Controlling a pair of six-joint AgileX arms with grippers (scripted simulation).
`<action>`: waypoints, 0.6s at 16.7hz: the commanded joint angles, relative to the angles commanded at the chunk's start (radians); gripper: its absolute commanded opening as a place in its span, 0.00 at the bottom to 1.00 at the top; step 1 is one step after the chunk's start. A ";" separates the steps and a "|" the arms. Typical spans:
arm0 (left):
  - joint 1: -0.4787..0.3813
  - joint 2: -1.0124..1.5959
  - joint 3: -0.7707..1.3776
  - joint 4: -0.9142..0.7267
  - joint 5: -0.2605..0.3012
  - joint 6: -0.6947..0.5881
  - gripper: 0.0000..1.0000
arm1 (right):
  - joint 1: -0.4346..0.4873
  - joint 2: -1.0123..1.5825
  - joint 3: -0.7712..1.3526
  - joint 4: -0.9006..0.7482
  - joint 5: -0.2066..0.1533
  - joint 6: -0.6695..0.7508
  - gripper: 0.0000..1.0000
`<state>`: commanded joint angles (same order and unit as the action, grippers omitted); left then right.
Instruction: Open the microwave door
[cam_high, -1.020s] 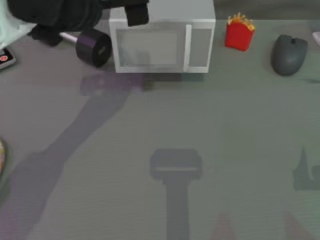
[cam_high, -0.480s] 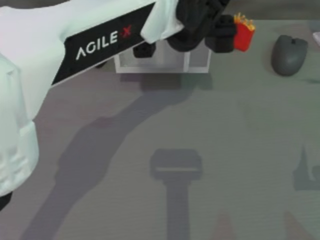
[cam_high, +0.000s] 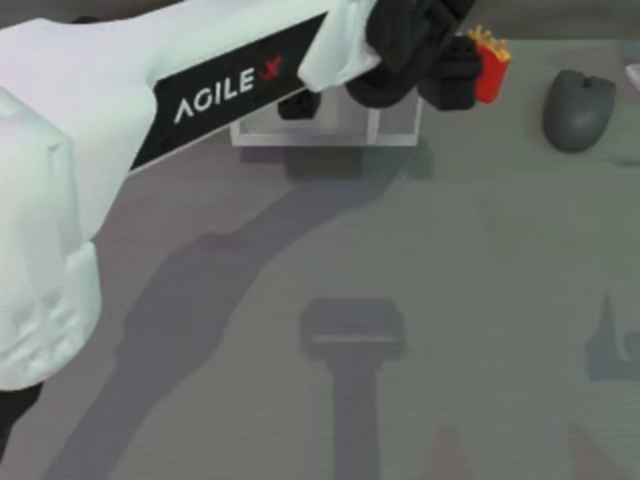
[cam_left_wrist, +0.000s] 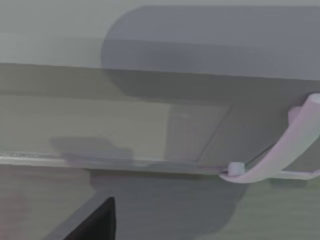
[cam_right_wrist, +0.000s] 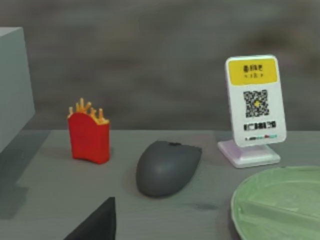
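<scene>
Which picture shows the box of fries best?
The right wrist view: the fries stand whole and unblocked on the table, beside the mouse. In the top view only a red sliver shows, the left gripper covering the rest. The left wrist view shows none of it, only the microwave close up.

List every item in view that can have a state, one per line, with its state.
microwave: upright at the table's far edge, mostly hidden by the left arm.
microwave door: appears shut; its handle is not gripped.
left gripper: over the microwave's right end.
fries carton: upright.
mouse: resting flat on the table.
QR sign: standing upright.
green plate: lying flat.
</scene>
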<state>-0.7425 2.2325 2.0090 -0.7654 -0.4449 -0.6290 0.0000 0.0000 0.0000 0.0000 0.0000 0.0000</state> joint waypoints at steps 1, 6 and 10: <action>0.008 0.024 0.014 0.015 0.005 0.007 1.00 | 0.000 0.000 0.000 0.000 0.000 0.000 1.00; 0.057 0.181 0.091 0.107 0.034 0.053 1.00 | 0.000 0.000 0.000 0.000 0.000 0.000 1.00; 0.059 0.186 0.094 0.111 0.036 0.055 1.00 | 0.000 0.000 0.000 0.000 0.000 0.000 1.00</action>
<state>-0.6832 2.4190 2.1030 -0.6541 -0.4092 -0.5739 0.0000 0.0000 0.0000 0.0000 0.0000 0.0000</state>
